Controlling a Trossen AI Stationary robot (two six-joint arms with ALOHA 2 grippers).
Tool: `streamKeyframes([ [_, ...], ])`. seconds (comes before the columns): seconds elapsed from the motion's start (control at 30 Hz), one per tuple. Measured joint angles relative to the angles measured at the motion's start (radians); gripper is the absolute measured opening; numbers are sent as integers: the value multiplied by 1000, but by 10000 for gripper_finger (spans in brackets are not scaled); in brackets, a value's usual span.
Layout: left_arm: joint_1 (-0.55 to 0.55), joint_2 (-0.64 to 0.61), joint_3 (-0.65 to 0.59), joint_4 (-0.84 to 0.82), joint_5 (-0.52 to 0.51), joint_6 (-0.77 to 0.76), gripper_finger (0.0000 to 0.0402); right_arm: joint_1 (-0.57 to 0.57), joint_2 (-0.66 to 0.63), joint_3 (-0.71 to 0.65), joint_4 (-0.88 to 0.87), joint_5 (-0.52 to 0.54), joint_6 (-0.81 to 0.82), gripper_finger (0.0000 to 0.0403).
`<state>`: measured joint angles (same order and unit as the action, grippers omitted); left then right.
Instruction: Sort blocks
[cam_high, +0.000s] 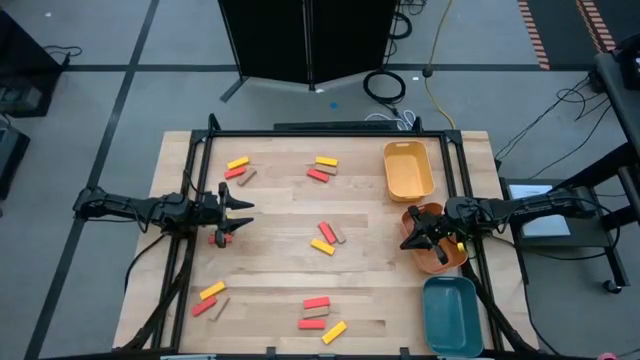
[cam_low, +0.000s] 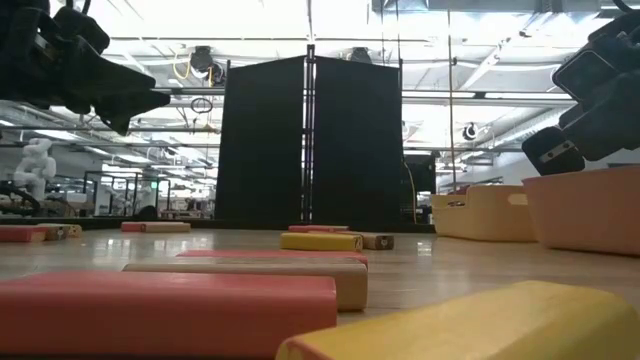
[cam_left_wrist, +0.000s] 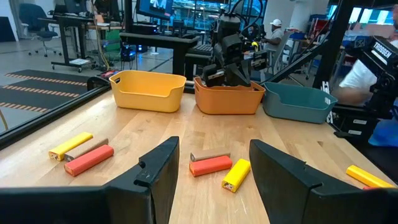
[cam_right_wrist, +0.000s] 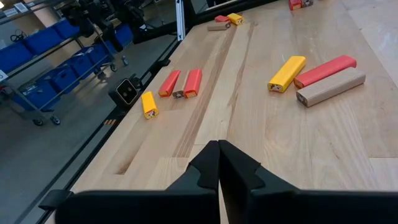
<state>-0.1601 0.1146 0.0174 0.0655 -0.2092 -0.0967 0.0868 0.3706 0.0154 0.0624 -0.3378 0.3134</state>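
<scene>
Closest to the low camera lie a yellow block (cam_low: 470, 325) and a red block (cam_low: 165, 310), with a tan block (cam_low: 255, 272) just behind the red one, all flat on the wooden table (cam_high: 280, 205). Seen from above, the table fills the middle, with three trays down its right edge: a yellow tray (cam_high: 408, 169) farthest back, an orange tray (cam_high: 440, 240) in the middle and a teal tray (cam_high: 451, 314) nearest the front. The left arm reaches in from the left side, its left gripper (cam_high: 236, 214) held above the table with jaws apart and nothing between them; a small red piece (cam_high: 219, 238) sits just below it. The right arm comes in from the right, its right gripper (cam_high: 412, 240) at the inner edge of the orange tray, jaws pressed together and empty. The remaining blocks lie scattered in small mixed groups of red, yellow and tan: one group (cam_high: 240, 170) at back left, one (cam_high: 322, 167) at back centre, one (cam_high: 328, 238) in the middle, one (cam_high: 211, 299) at front left and one (cam_high: 320, 317) at front centre
</scene>
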Motion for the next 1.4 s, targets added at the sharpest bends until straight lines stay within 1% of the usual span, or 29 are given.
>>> streamKeyframes([
  [0.23,0,0,0,0,0,0,191,0,0,0,0,0,-2,0],
  [0.43,0,0,0,0,0,0,191,0,0,0,3,0,-111,0],
  [0.5,0,0,0,0,0,0,191,0,0,0,4,0,-122,0],
  [0.6,0,0,0,0,0,0,191,0,0,0,24,0,-106,0],
  [0.7,0,0,0,0,0,1,191,0,0,0,40,1,-12,0],
  [0.77,0,0,0,0,-1,25,191,0,0,0,59,46,-14,0],
  [0.83,2,0,0,0,-3,114,191,0,0,0,73,106,-19,0],
  [0.9,2,0,0,0,-3,220,191,0,0,0,91,145,-32,0],
  [1.0,2,0,0,0,-4,314,191,0,0,0,108,205,-47,0],
  [1.03,2,0,0,0,-4,327,191,0,1,0,121,239,-57,0],
  [1.13,2,0,0,5,-4,338,191,0,8,0,187,387,-90,0],
  [1.17,2,0,0,10,4,319,191,0,16,0,215,424,-90,0],
  [1.23,1,0,0,21,49,192,191,0,36,0,299,456,-90,0],
  [1.33,0,0,0,22,96,16,191,0,94,0,469,459,-85,0],
  [1.4,0,0,0,23,110,-99,191,2,149,1,576,439,-62,3],
])
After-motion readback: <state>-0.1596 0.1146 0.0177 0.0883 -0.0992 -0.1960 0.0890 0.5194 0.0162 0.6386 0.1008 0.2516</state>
